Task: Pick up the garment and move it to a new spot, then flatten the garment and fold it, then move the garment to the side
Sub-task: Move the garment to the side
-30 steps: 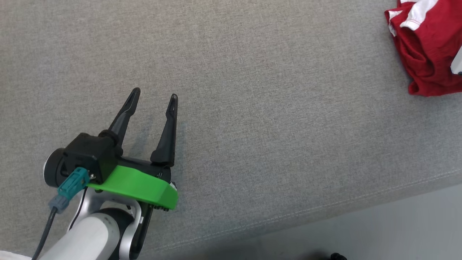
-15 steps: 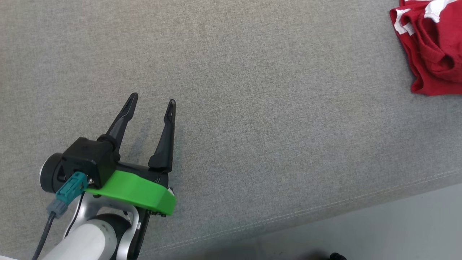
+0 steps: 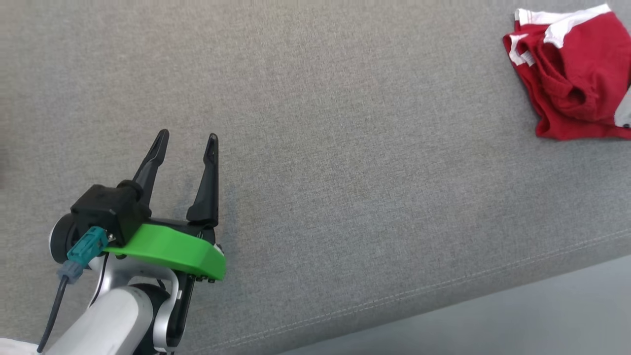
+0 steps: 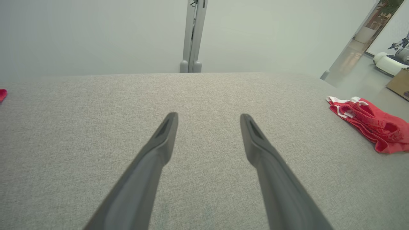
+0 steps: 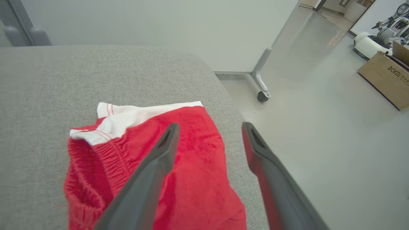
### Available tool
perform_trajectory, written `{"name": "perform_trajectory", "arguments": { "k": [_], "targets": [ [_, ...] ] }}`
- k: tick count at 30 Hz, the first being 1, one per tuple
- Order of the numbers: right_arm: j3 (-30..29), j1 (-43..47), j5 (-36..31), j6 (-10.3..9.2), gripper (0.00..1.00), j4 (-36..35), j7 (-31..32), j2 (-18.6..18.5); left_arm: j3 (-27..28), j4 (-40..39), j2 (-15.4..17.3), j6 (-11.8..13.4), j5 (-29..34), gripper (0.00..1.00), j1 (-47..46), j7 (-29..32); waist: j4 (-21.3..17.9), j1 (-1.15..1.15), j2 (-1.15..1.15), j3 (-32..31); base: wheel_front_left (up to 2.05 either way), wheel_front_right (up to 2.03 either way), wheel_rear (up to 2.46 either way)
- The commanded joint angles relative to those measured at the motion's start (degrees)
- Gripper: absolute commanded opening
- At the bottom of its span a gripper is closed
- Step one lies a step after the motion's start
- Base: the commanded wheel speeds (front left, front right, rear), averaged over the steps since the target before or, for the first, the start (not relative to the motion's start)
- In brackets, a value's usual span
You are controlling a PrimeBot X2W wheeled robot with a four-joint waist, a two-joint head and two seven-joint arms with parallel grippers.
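**A:** What's nearest?

**B:** The left gripper point(image 3: 188, 135), low on the left in the head view. It hangs over a grey woven surface point(image 3: 345, 148) with its two dark fingers spread and nothing between them.

**A:** And the surface itself?

**B:** Flat grey cloth, with a stitched seam running along its near edge. The pale grey floor point(image 3: 542, 315) shows below that edge.

**A:** Where's the garment?

**B:** The garment point(image 3: 577, 84) is red with white trim and a gathered waistband. It lies bunched at the far right of the surface, close to the edge and well apart from the left gripper. The right gripper point(image 5: 211, 125) is over it, fingers wide and clasping nothing. I can't tell whether they touch the cloth.

**A:** Farther off?

**B:** A pale wall, with a grey upright post point(image 4: 193, 35) behind the surface. To the right stands a metal leg on a caster point(image 5: 262, 92). Beyond that a cardboard box point(image 5: 386, 80) sits on the floor, with a white machine point(image 5: 367, 41) past it.

**A:** The count?

**B:** One garment, two grippers with two fingers each, one post, one caster and one box. There is also one red scrap point(image 4: 1, 94) at the left wrist view's edge, too cropped to name.
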Motion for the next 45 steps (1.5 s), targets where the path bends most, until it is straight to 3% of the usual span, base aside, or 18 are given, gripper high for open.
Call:
{"name": "perform_trajectory", "arguments": {
  "k": [1, 11, 16, 22, 29, 45],
  "targets": [
    [0.48, 0.89, 0.43, -0.1, 1.0, -0.59, -0.47, 0.01, 0.28, 0.41, -0.22, -0.35, -0.66, 1.0, 0.83, -0.61, 0.64, 0.0, 0.0, -2.52, 0.0, 0.0, 0.0],
    [8.11, 7.43, 7.68, -0.1, 1.0, -8.55, -1.1, 1.64, 2.94, 12.13, -1.17, -5.94, -4.76, 1.0, 2.53, -7.59, 4.3, 0.0, 0.0, -12.08, 0.0, 0.0, 0.0],
    [10.58, 12.12, 11.64, -0.1, 1.0, -13.15, -0.87, 2.98, 3.99, 17.25, -1.36, -7.53, -6.65, 1.0, 4.24, -9.63, 6.53, 0.0, 0.0, -16.49, 0.0, 0.0, 0.0],
    [11.64, 17.98, 13.97, -0.1, 1.0, -18.2, 0.34, 6.32, 5.79, 20.97, -0.61, -6.3, -8.19, 1.0, 8.25, -11.59, 8.03, 0.0, 0.0, -20.55, 0.0, 0.0, 0.0],
    [11.29, 26.12, 12.26, -0.1, 1.0, -25.72, 2.02, 10.83, 9.14, 21.62, 0.11, -5.82, -11.06, 1.0, 15.06, -13.9, 9.36, 0.0, 0.0, -23.91, 0.0, 0.0, 0.0],
    [2.05, 47.18, 5.86, -0.1, 1.0, -48.99, 8.62, 20.12, 9.87, 17.07, -1.13, -4.51, -10.21, 1.0, 23.13, -15.44, 12.61, 0.0, 0.0, -26.69, 0.0, 0.0, 0.0]
  ]
}}
